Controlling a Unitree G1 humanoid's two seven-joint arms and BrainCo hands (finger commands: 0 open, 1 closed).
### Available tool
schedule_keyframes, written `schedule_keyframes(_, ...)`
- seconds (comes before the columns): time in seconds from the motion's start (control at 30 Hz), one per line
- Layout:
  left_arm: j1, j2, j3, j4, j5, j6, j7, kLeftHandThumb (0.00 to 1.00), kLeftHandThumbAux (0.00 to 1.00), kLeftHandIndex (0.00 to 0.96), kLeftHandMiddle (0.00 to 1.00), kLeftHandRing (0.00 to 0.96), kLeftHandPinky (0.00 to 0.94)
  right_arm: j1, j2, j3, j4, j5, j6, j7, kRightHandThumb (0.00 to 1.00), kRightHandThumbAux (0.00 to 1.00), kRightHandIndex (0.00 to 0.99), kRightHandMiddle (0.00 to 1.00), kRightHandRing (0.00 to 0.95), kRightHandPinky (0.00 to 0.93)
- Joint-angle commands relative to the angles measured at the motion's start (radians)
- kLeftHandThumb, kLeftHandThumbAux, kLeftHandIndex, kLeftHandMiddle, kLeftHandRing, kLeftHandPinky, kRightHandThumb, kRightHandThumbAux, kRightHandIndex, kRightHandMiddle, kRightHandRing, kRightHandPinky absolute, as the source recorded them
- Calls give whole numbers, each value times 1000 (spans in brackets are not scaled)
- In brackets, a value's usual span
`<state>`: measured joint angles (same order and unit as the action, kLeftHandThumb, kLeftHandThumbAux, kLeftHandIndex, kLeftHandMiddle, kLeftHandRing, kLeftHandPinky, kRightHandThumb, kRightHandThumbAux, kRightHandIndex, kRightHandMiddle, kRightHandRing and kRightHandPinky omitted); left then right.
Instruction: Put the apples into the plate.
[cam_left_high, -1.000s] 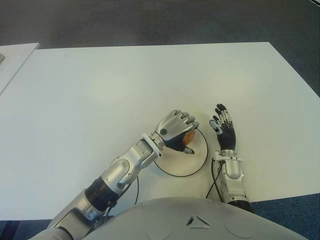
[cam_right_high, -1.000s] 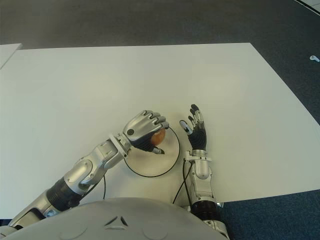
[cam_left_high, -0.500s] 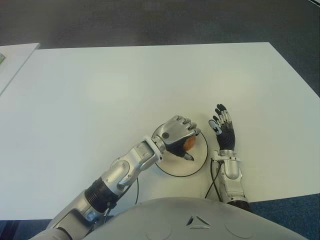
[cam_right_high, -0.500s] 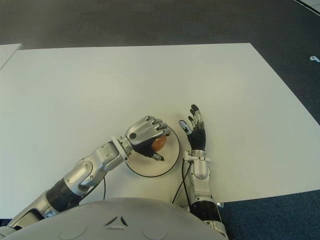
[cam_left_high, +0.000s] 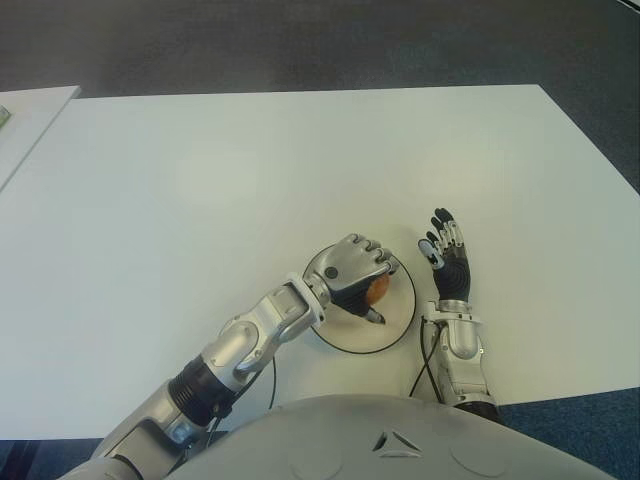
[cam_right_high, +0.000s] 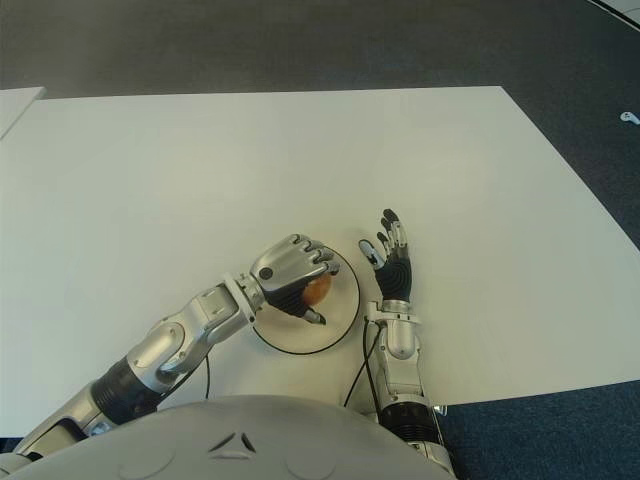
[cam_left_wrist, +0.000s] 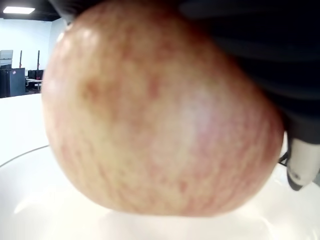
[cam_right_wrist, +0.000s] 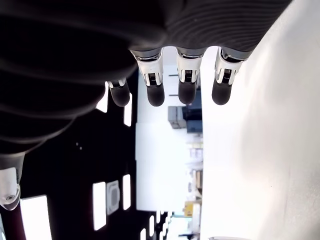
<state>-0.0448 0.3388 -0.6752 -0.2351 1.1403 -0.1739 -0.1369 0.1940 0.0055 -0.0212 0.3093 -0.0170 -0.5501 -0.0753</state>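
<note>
My left hand (cam_left_high: 357, 272) is curled around a reddish-yellow apple (cam_left_high: 379, 289) directly over the round white plate (cam_left_high: 395, 325) near the table's front edge. The left wrist view is filled by the apple (cam_left_wrist: 155, 115), which hangs just above the plate's white surface (cam_left_wrist: 45, 210), with a fingertip (cam_left_wrist: 300, 165) beside it. Whether the apple touches the plate I cannot tell. My right hand (cam_left_high: 446, 252) shows just right of the plate, fingers spread and holding nothing. Only this one apple is in view.
The white table (cam_left_high: 250, 170) stretches far ahead and to both sides. A second white surface (cam_left_high: 25, 115) shows at the far left. Dark carpet (cam_left_high: 600, 60) lies beyond the table's edges.
My left hand has sunk with the apple toward the plate and drawn slightly nearer to me. The right hand has not moved.
</note>
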Motion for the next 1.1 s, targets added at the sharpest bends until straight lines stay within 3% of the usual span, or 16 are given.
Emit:
schedule_keyframes(0.03,2,-5,1,17,23,9,20,852,665,400,524,830,827,99,29,17,97,-10,65,0,61,463,0,0,0,0)
schedule_keyframes(0.43,15,-22,2,25,15,15,55,853,664,403,528,846,834,95,23,17,100,-13,72,1,59,459,0,0,0,0)
schedule_keyframes(0.57,23,-35,17,19,-37,12,47,852,664,404,529,836,834,92,23,15,110,-11,62,3,56,458,0,0,0,0)
schedule_keyframes(0.63,30,-40,29,15,-76,10,40,856,659,420,565,819,805,90,21,16,114,-11,61,6,55,460,0,0,0,0)
schedule_keyframes(0.7,35,-43,38,17,-105,6,46,849,658,433,529,761,722,89,18,17,115,-13,63,10,54,459,0,0,0,0)
schedule_keyframes(0.77,43,-34,48,25,-123,-4,63,761,677,432,641,706,650,88,14,19,116,-18,68,10,52,457,0,0,0,0)
schedule_keyframes(0.8,49,-29,50,38,-126,-11,82,749,680,432,651,694,629,87,11,21,119,-25,67,9,52,458,0,0,0,0)
schedule_keyframes(0.87,54,-24,52,56,-123,-22,110,716,690,428,605,612,536,84,6,23,126,-33,58,7,55,464,0,0,0,0)
schedule_keyframes(0.9,53,-24,51,62,-120,-25,118,586,586,409,555,551,485,83,5,23,128,-35,52,6,57,467,0,0,0,0)
schedule_keyframes(0.97,49,-22,48,67,-114,-31,130,469,495,392,511,496,441,82,5,23,131,-35,42,6,59,470,0,0,0,0)
schedule_keyframes(1.07,41,-16,46,77,-107,-39,144,361,427,325,389,364,330,80,8,22,133,-25,36,11,62,476,0,0,0,0)
schedule_keyframes(1.1,39,-14,45,80,-105,-42,147,319,419,252,308,282,258,80,10,21,131,-19,38,15,66,485,0,0,0,0)
